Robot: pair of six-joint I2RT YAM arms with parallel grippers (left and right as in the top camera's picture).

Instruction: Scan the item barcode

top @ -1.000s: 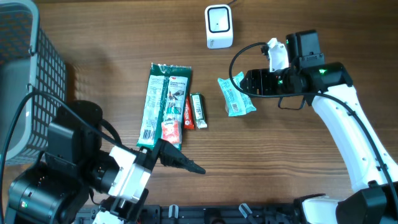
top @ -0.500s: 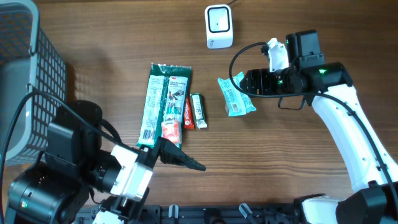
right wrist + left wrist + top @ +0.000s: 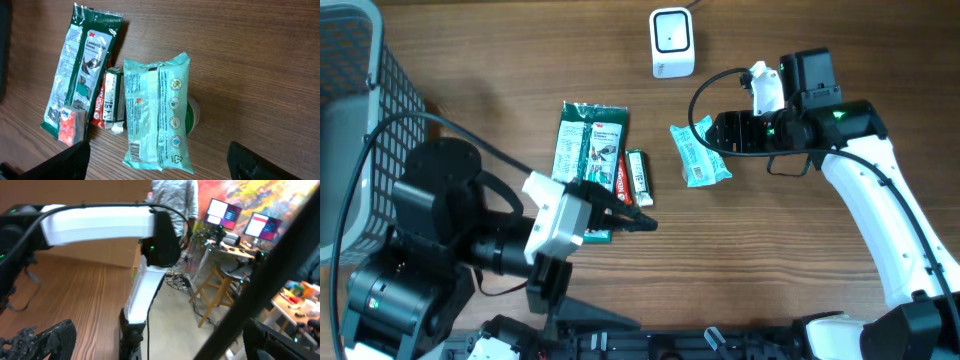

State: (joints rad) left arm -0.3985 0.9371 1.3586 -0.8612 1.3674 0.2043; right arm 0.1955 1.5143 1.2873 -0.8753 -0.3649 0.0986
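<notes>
The long green plastic pack [image 3: 85,65] reads "3M ComfortGrip"; the red sachet [image 3: 101,104] beside it seems to say Nescafé. The teal foil packet [image 3: 157,115] lies at 6 o'clock from the white box scanner [image 3: 672,42], with the right gripper [image 3: 712,133] spread wide at its 3 o'clock. The left gripper [image 3: 632,212], jaws apart, has swung up over the packs' lower ends.

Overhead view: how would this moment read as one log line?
left gripper: open, over green packet's end | right gripper: open, over teal packet | scanner: nothing at it

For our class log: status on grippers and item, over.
Both grippers open, empty. Right gripper over teal packet, lying on round container. Left gripper above green 3M pack. Scanner path unobstructed.
</notes>
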